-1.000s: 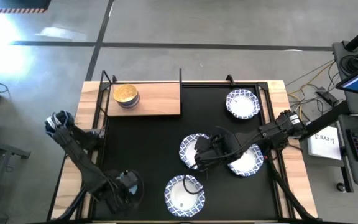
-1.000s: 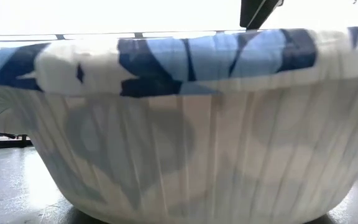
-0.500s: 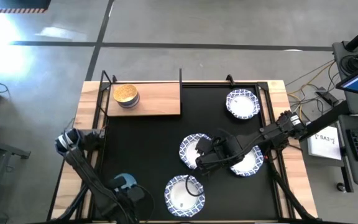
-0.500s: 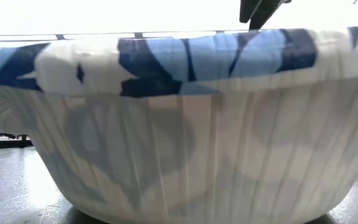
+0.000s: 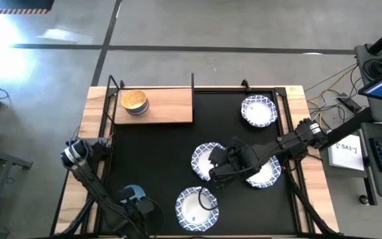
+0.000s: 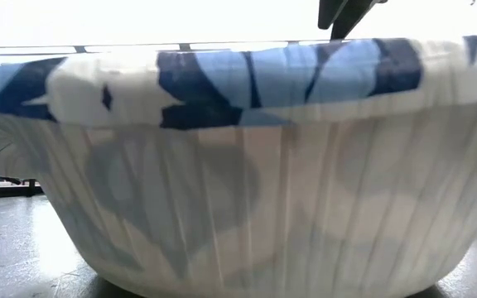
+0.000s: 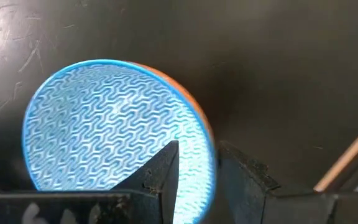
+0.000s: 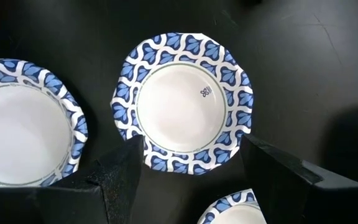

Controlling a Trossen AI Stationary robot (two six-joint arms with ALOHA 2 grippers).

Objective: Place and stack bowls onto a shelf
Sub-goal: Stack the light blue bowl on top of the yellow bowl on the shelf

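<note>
The light-wood shelf (image 5: pixel 168 106) stands at the table's far left, and a yellow bowl (image 5: pixel 134 99) sits on it, with grey showing under its rim. Several white, blue-rimmed bowls lie on the black mat: one far right (image 5: pixel 257 111), one in the middle (image 5: pixel 204 158), one on the right (image 5: pixel 267 174), one near (image 5: pixel 195 206). The near one fills the low view (image 6: pixel 238 165). My right gripper (image 5: pixel 219 166) hovers open over the middle bowl (image 8: pixel 182 112), its fingers wide of the rim. My left gripper (image 5: pixel 138 200) is at the near left on the blue bowl (image 7: pixel 110 124), which has an orange-red rim under it. My left gripper (image 7: pixel 197 152) has the blue bowl's rim (image 7: pixel 205 163) between its fingers, one finger (image 7: pixel 163 171) inside the bowl and the other (image 7: pixel 244 177) outside. The fingers come from above. I cannot tell whether the bowl is clear of the mat.
The black mat (image 5: pixel 151 153) covers most of the table, with bare room left of centre between the shelf and the near bowl. Thin black posts (image 5: pixel 193 81) rise at the shelf's corners. A wooden table edge (image 5: pixel 78 192) runs along the left; cables and a keyboard lie off to the right.
My left arm's elbow has swung toward the near edge and the wrist has drawn back, so the blue bowl now shows beside the gripper in the high view. My right gripper has edged slightly toward the near edge over the middle bowl. The bowls have stayed in place.
</note>
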